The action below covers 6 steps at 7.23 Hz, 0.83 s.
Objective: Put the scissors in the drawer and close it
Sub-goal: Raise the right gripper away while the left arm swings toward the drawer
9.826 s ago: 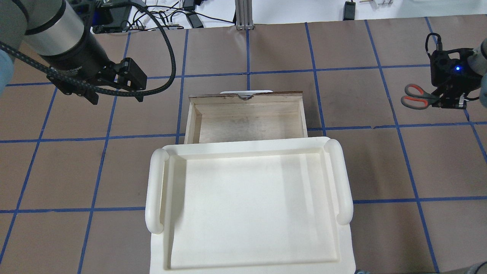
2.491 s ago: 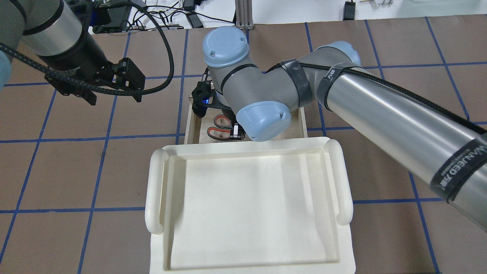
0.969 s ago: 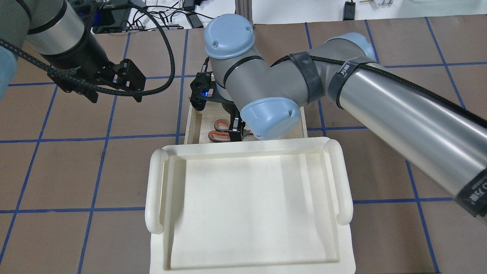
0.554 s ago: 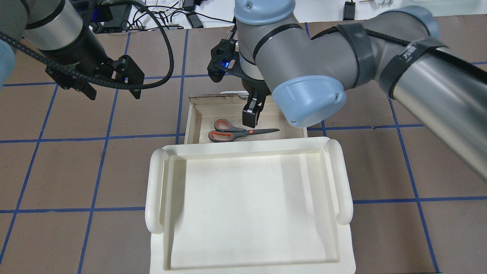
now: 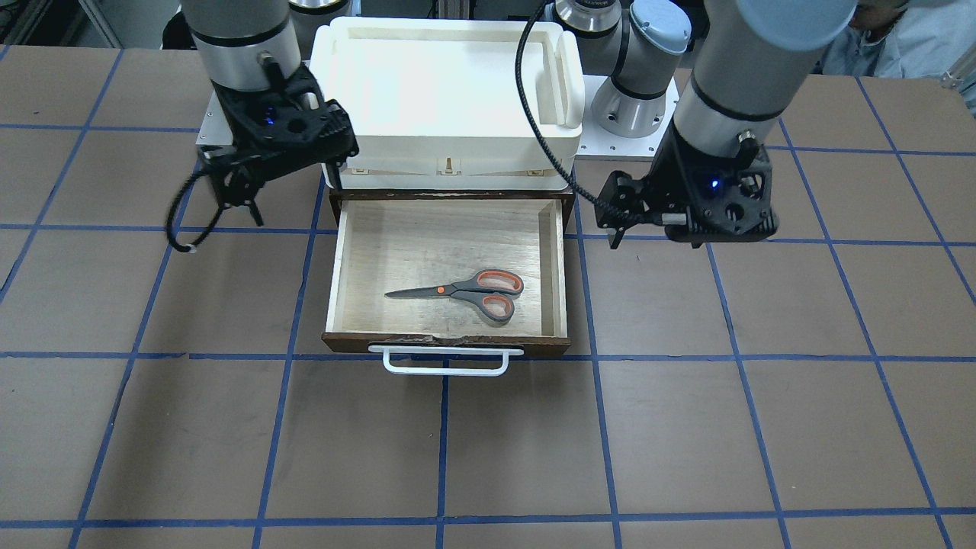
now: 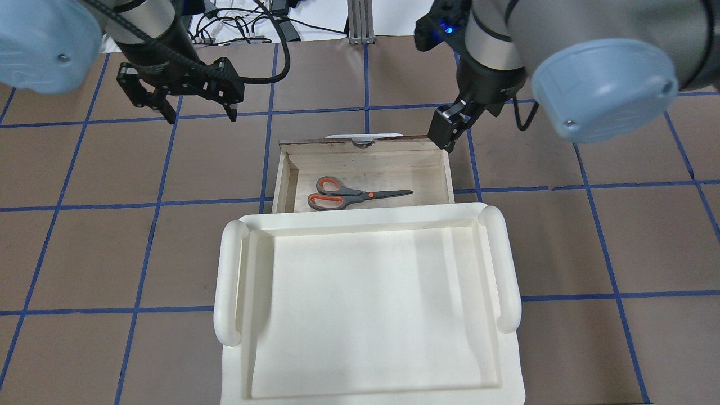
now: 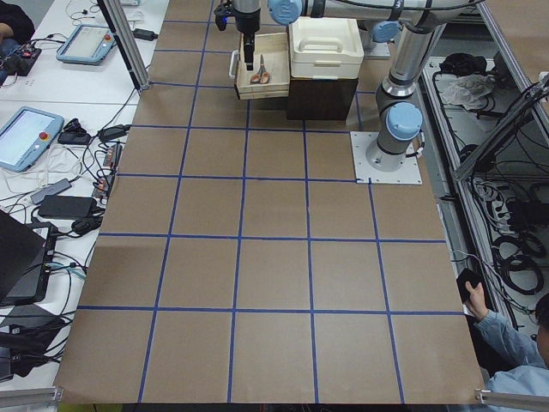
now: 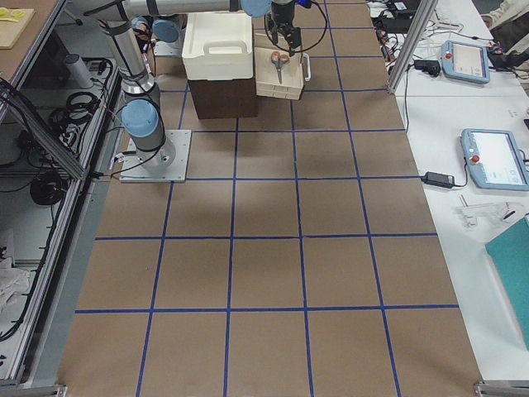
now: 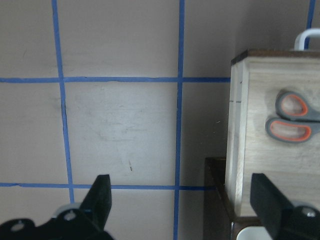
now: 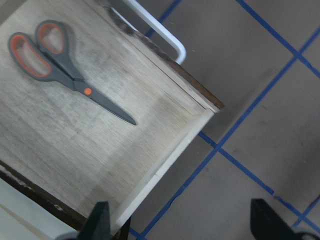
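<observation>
Lying in one drawer — one scissors

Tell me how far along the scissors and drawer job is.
Done: the scissors lie flat inside the drawer. In hand: nothing; the right gripper hangs open near the drawer's right end, the left gripper open off its left end. Left: the drawer stands pulled out and needs pushing shut.

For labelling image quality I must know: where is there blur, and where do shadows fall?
Exterior front-facing: the right gripper looks slightly motion-blurred, the scissors sharp. Right wrist-mounted: the drawer throws a dark shadow onto the table beside it. Left wrist-mounted: somewhat soft overall.
</observation>
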Motion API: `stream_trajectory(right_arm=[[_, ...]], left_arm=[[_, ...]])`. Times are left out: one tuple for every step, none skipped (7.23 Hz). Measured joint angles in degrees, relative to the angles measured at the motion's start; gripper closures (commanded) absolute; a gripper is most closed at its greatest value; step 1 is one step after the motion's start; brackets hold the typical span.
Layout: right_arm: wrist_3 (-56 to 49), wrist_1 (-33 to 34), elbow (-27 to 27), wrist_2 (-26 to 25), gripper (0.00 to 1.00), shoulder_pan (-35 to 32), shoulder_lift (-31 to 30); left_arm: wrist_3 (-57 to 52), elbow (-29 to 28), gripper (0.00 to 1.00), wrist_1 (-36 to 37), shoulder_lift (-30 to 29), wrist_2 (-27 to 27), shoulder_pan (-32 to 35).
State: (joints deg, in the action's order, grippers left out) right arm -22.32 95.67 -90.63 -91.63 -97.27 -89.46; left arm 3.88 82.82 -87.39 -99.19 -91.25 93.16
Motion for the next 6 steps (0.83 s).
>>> stream_trajectory(right_arm=[[4.7, -1.4, -0.1, 0.1, 0.0, 3.1, -1.0], [9.9, -2.2, -0.1, 0.3, 0.0, 5.1, -1.5], [15.0, -2.7, -0.2, 0.3, 0.0, 6.1, -1.6], [18.5, -3.0, -0.2, 0.3, 0.0, 7.0, -1.6], [20.8, -3.2, -0.1, 0.7, 0.0, 8.4, -1.6], [22.3, -3.4, -0.1, 1.1, 0.0, 9.7, -1.7]], left_arm=[[1.8, -0.6, 0.0, 4.6, -3.5, 0.8, 2.0], [4.6, -1.0, 0.0, 9.6, -7.0, 1.9, 4.1], [8.8, -1.8, 0.0, 13.2, -10.5, 2.4, 6.4], [13.6, -3.4, 0.0, 14.7, -13.7, 2.4, 8.2], [17.9, -5.7, 0.0, 15.3, -17.1, 2.4, 9.7], [20.8, -8.1, 0.0, 16.1, -20.3, 2.3, 11.1]])
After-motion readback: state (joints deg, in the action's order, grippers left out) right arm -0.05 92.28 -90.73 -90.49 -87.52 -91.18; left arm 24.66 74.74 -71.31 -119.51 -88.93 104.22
